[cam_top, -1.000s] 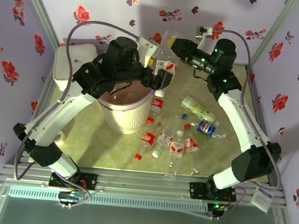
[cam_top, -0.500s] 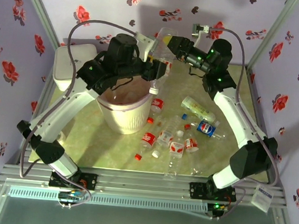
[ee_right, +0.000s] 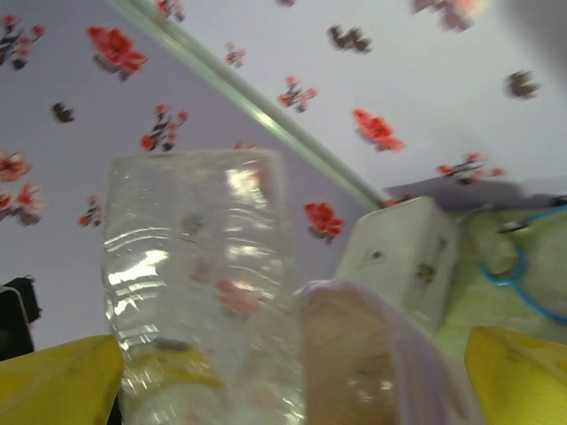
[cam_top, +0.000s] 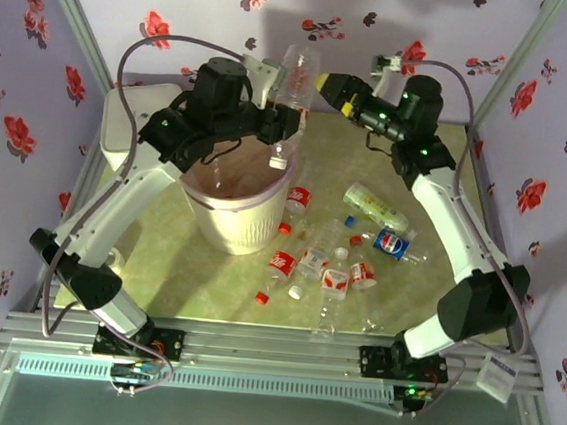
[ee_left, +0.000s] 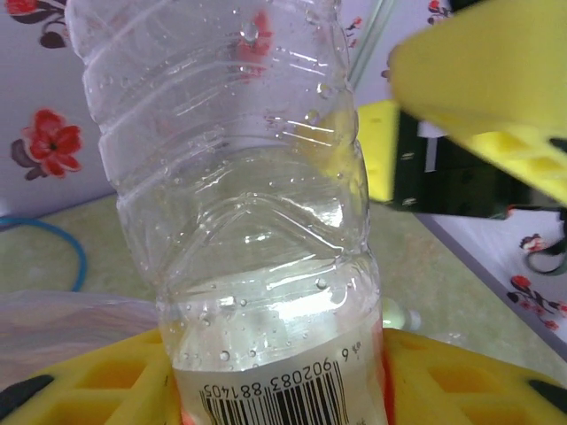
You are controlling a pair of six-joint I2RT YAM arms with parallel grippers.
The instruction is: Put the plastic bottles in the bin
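The left gripper [cam_top: 285, 127] was clamped on a clear bottle [cam_top: 297, 73] at its labelled waist. The bottle's long axis was near upright, its white cap end hanging over the far right rim of the bin [cam_top: 237, 230]. The right gripper [cam_top: 322, 81] stood just right of the bottle's upper end, fingers apart. The release looked to be the left arm's job. Inside the bin I could make out only the pink liner [cam_top: 228, 179] — more bottles [cam_top: 334, 263] lay loose on the table [cam_top: 207, 276] to its right.

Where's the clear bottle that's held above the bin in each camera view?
Top external: the held bottle is upper centre, above the bin.
Left wrist: the bottle stands centre frame, barcode at the bottom.
Right wrist: the bottle is lower left, the bin beside it.
Shared landmark: the bin.
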